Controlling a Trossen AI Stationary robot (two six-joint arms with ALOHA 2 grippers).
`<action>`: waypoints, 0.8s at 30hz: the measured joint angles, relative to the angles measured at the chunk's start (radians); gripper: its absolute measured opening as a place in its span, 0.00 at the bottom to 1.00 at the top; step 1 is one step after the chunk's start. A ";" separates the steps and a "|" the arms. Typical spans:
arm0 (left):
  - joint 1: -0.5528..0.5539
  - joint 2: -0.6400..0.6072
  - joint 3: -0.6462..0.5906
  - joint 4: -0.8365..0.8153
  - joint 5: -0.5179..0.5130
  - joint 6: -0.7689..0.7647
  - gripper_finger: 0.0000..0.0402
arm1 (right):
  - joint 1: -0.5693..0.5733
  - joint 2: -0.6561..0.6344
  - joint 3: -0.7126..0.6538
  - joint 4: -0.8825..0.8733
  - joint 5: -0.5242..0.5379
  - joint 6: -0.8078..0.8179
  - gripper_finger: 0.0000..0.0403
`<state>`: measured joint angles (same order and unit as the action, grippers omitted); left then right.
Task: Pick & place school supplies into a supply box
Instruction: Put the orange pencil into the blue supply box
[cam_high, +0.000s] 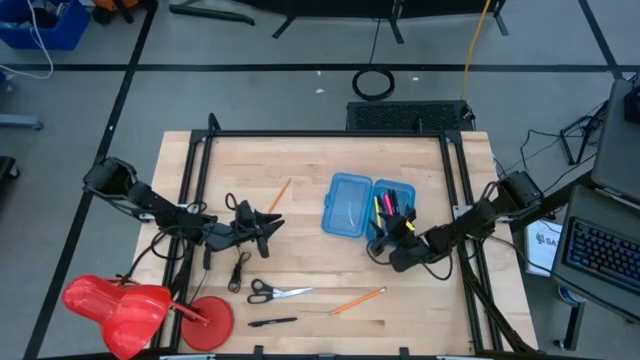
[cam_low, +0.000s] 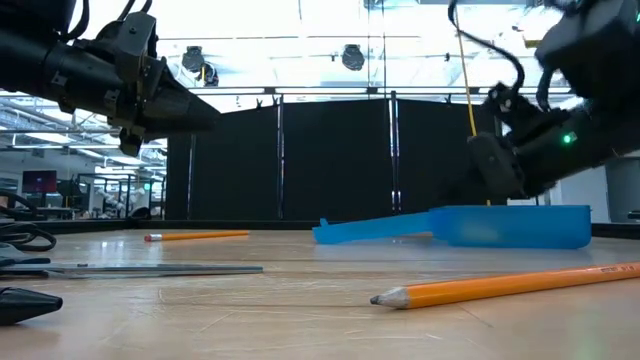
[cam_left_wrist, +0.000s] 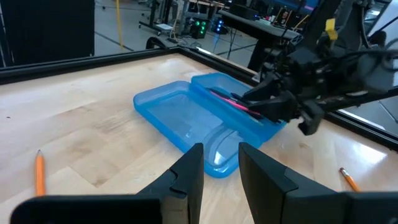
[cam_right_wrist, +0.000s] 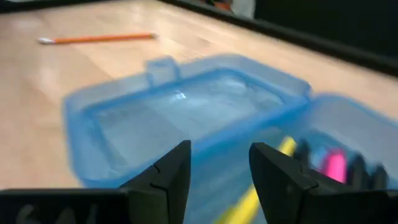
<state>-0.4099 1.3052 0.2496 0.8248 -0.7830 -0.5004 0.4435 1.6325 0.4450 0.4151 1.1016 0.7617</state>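
Orange pencil (cam_low: 505, 289) lies near the tabletop's front edge. Right tool (cam_high: 385, 243), released over the box (cam_high: 348, 207), should lift clear; left tool (cam_high: 268, 226) waits, parted and empty.

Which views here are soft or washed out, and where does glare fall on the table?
Right wrist view: blurred overall, supply box and markers smeared. Low view: backlit by bright ceiling lights, the arms dark silhouettes, near pencil sharp. Left wrist view: glare on the table near the far corner. High view: evenly lit.
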 joint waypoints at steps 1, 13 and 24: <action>0.000 0.000 0.000 -0.001 0.000 0.000 0.26 | 0.005 0.000 0.000 0.043 0.000 -0.054 0.37; 0.000 0.000 0.000 -0.007 0.026 -0.002 0.26 | 0.095 0.000 0.000 0.392 -0.271 -0.547 0.37; 0.000 0.000 0.000 -0.009 0.063 -0.019 0.26 | 0.125 0.000 0.000 0.518 -0.847 -0.485 0.38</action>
<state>-0.4099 1.3052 0.2493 0.8158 -0.7204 -0.5190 0.5688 1.6321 0.4454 0.9334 0.2545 0.2768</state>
